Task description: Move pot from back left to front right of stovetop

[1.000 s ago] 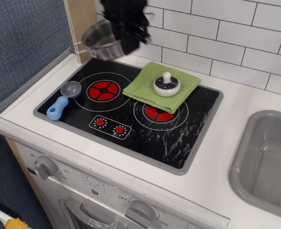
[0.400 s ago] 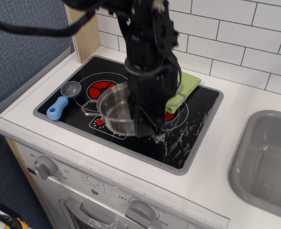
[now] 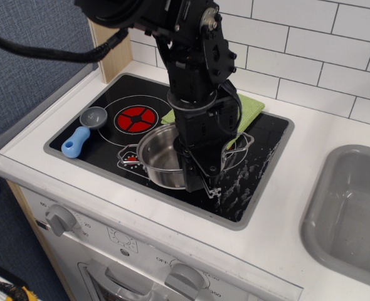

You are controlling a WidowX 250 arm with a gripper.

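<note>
The shiny steel pot (image 3: 159, 158) is at the front middle of the black stovetop (image 3: 264, 158), over the dial marks and the left edge of the front right burner. I cannot tell if it rests on the glass or hangs just above it. My gripper (image 3: 198, 172) comes down from above and is shut on the pot's front rim. One wire handle sticks out to the left (image 3: 128, 156), the other to the right behind the gripper (image 3: 241, 145). The left red burner (image 3: 134, 118) is uncovered.
A small grey cup with a blue handle (image 3: 84, 128) lies at the stovetop's left edge. A green cloth (image 3: 250, 106) lies at the back right, mostly hidden by the arm. A grey sink (image 3: 354, 207) is at the right. A wooden panel (image 3: 109, 37) stands at the back left.
The pot has travelled in my gripper from high at the back left down to the front of the stovetop, then a little right and lower.
</note>
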